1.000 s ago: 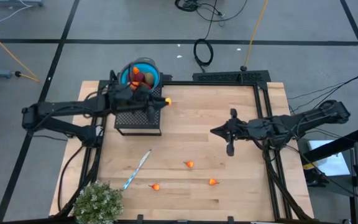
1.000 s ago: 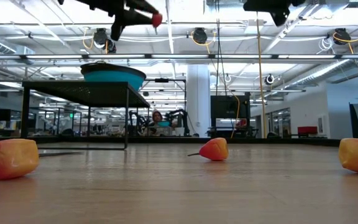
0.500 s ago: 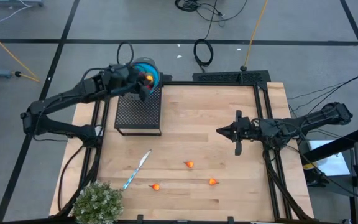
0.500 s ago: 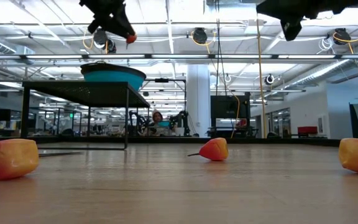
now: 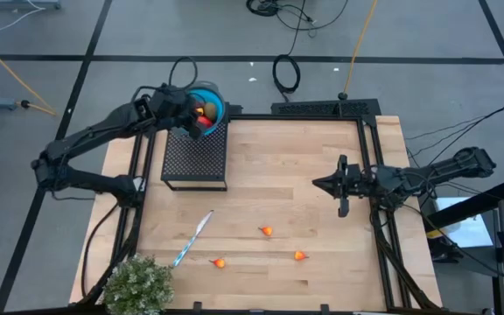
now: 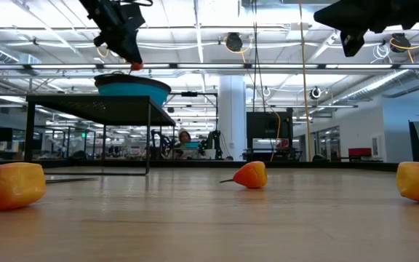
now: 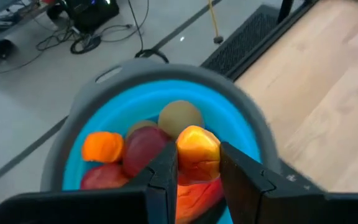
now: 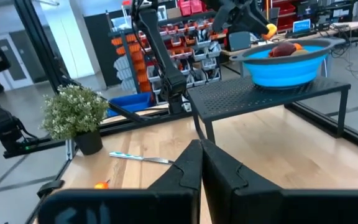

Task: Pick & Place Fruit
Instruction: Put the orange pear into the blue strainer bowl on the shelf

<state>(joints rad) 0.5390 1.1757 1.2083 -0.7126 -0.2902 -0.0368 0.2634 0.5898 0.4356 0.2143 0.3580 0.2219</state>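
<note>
Left tool (image 7: 197, 171) now hovers over the blue bowl (image 5: 215, 107), gripping an orange fruit (image 7: 197, 152); right tool (image 5: 343, 208) closed, empty; three fruits (image 5: 267, 231) remain on the desk (image 5: 278, 175)

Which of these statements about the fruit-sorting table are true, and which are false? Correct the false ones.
1. The left end effector holds an orange fruit over the blue bowl. True.
2. The bowl sits directly on the wooden table. False: it stands on a black mesh stand.
3. Three small orange fruits lie loose on the table. True.
4. The right end effector grips the knife. False: it is shut, empty, far from the knife.
</note>
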